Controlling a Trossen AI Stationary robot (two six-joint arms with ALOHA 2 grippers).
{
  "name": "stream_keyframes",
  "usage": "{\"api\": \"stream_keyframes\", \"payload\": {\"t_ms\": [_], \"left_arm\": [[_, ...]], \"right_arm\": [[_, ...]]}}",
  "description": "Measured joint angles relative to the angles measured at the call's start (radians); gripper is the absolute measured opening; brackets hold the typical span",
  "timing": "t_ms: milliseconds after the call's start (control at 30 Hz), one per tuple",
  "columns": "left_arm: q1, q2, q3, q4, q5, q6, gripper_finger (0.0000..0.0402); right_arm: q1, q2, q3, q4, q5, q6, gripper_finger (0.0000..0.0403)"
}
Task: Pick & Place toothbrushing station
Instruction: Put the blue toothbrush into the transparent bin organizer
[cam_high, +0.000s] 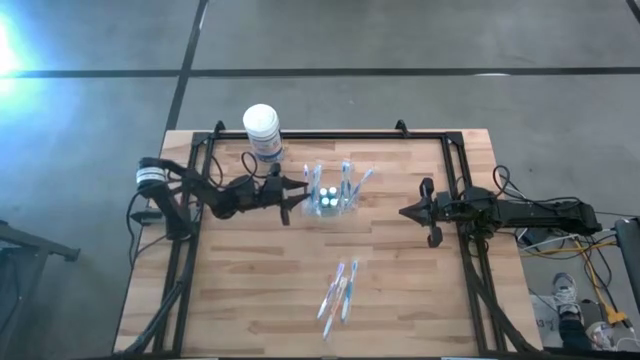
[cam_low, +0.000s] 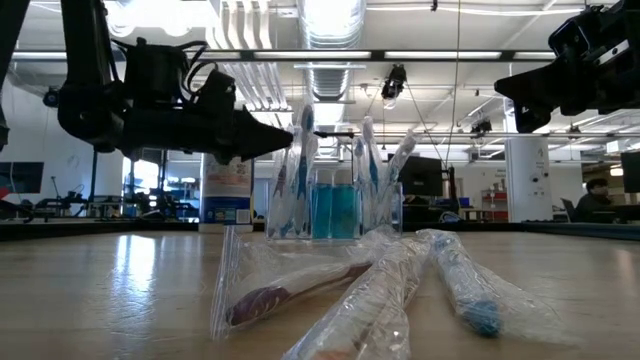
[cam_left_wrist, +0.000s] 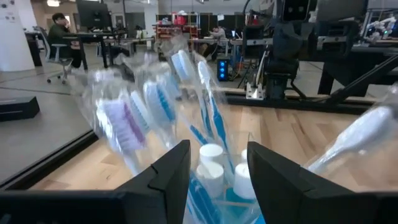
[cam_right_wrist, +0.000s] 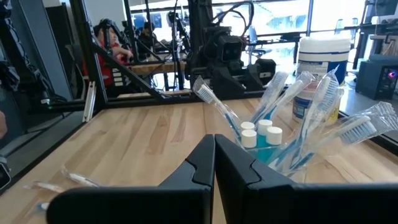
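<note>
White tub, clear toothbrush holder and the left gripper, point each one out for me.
white tub (cam_high: 262, 124): high view, on its lid.
clear toothbrush holder (cam_high: 329, 201): high view, on its middle.
left gripper (cam_high: 300, 192): high view, between its open fingertips.

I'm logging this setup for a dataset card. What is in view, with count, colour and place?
Station: one, clear, holding wrapped toothbrushes, table centre-rear.
Tub: one, white with blue label, rear edge.
Loose wrapped toothbrushes: about three, bluish and purple, front-centre.
Table: one, light wood.
People: a few, seated far off in the room.
Left end effector: open, beside the station.
Right end effector: shut, in the air right of the station.
</note>
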Motion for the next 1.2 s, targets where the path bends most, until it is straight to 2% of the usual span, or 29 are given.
{"api": "stream_keyframes", "payload": {"t_ms": [300,433,533,700,800,900,967,1100,1200], "left_arm": [[0.0,-0.122,0.0,-0.112,0.009,0.038,0.0163],[-0.001,-0.245,0.0,-0.16,0.078,0.039,0.0163],[-0.001,-0.385,0.0,-0.292,0.09,0.033,0.0158],[-0.002,-0.67,0.0,-0.603,0.136,0.055,0.0113],[-0.003,-0.83,0.0,-0.774,0.227,0.11,0.0066],[-0.004,-0.968,0.0,-0.905,0.294,0.155,0.0016],[-0.003,-1.044,0.0,-0.973,0.298,0.157,0.0008],[-0.015,-1.149,-0.034,-1.011,0.307,0.153,0.0006],[-0.03,-1.206,-0.11,-0.914,0.34,0.16,0.0004]], "right_arm": [[0.0,0.0,0.0,0.0,0.0,0.0,0.0008],[0.0,0.0,0.0,0.0,0.0,0.0,0.0008],[0.0,0.0,0.0,-0.004,0.0,0.0,0.0008],[0.0,0.0,0.0,-0.019,0.0,0.0,0.0008],[0.0,0.0,0.0,-0.019,0.0,0.0,0.0008],[0.0,0.0,0.0,-0.018,0.0,-0.003,0.0008],[0.0,0.0,0.0,-0.018,0.0,-0.003,0.0008],[0.0,-0.001,0.0,-0.018,0.0,-0.003,0.0008],[0.0,-0.001,0.0,-0.018,0.0,-0.003,0.0008]]}}
